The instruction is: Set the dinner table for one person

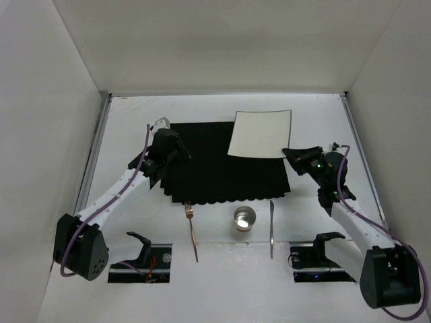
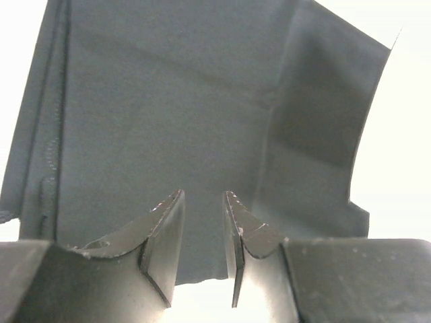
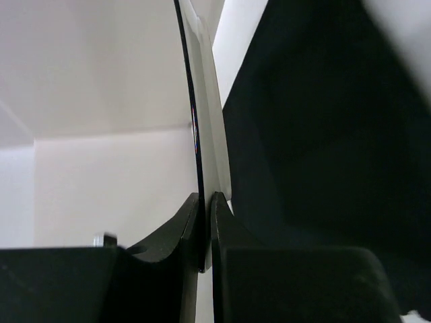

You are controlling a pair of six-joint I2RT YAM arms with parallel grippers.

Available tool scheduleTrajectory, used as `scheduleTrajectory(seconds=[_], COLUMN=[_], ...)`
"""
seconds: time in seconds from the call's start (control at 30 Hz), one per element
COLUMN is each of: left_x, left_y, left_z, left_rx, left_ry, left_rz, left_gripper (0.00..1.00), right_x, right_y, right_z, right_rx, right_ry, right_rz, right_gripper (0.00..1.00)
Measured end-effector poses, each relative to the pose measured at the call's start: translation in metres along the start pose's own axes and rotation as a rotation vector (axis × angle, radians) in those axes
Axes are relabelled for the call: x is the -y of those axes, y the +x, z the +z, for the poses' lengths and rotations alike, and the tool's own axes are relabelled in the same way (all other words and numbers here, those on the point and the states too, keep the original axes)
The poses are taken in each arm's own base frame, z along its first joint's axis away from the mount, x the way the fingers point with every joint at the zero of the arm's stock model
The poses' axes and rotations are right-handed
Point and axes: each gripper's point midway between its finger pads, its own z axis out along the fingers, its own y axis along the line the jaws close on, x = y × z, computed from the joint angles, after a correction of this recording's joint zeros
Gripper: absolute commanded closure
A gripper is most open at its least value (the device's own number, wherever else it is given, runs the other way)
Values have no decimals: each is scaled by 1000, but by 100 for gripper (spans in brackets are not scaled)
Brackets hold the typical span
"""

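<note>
**Item 1: dinner table [image 1: 135,121].** Matte white top with white walls on three sides. It fills the top view and bears the placemat, fork, cup and knife.

**Item 2: left gripper [image 1: 178,152].** It sits at the 9 o'clock edge of the placemat, with the arm reaching in from 7 o'clock. In the wrist view, the left gripper [image 2: 202,195] has its jaws a narrow gap apart, and dark cloth shows through the gap. Nothing is visibly clamped. The tips are clear of the cloth.

**Item 3: black placemat [image 1: 222,171].** This is a scallop-edged cloth lying at the table's centre. Up close, the cloth [image 2: 168,101] is creased and has a fold along one side.

**Item 4: fork [image 1: 192,229].** Copper-coloured, it lies on bare table at 6 o'clock of the placemat's left part. The tines point to 12 and sit just beside the scalloped edge.

**Item 5: metal cup [image 1: 244,219].** It stands upright, mouth up, between the fork and the knife and near the placemat's 6 o'clock edge.

**Item 6: knife [image 1: 271,229].** It lies along the 12–6 line, to the right of the cup.

**Item 7: white square plate [image 1: 259,133].** It overlaps the placemat's 1 o'clock corner and reaches past the far edge. It is lifted off the cloth.

**Item 8: right gripper [image 1: 288,153].** It is at the plate's 4 o'clock corner. The wrist view shows the right gripper [image 3: 207,198] with its jaws clamped on the plate [image 3: 205,134], which is seen edge-on.
</note>
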Motion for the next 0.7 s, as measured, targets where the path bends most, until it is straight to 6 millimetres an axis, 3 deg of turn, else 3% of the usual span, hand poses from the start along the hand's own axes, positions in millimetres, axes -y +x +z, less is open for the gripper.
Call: scheduleTrajectory(seconds=[0.17,0.33,0.5,0.7], left_x=[-14,-24,-28,-31], left_y=[-7,-15,-17,-18], left_z=[1,-4,-9,-12], left_rx=[11,29,39,47], left_ry=[-41,-67,-80,-93], left_rz=[-13,-20,-7,0], left_gripper=[73,73,73,73], right_x=[-14,-7,20,40], right_y=[45,76,86,89], right_z=[23,56,74,80], right_rx=[-134,-212,-236,-245], right_ry=[-42,-43,6,58], right_rz=[-9,11,35,45], right_gripper=[96,97,97,97])
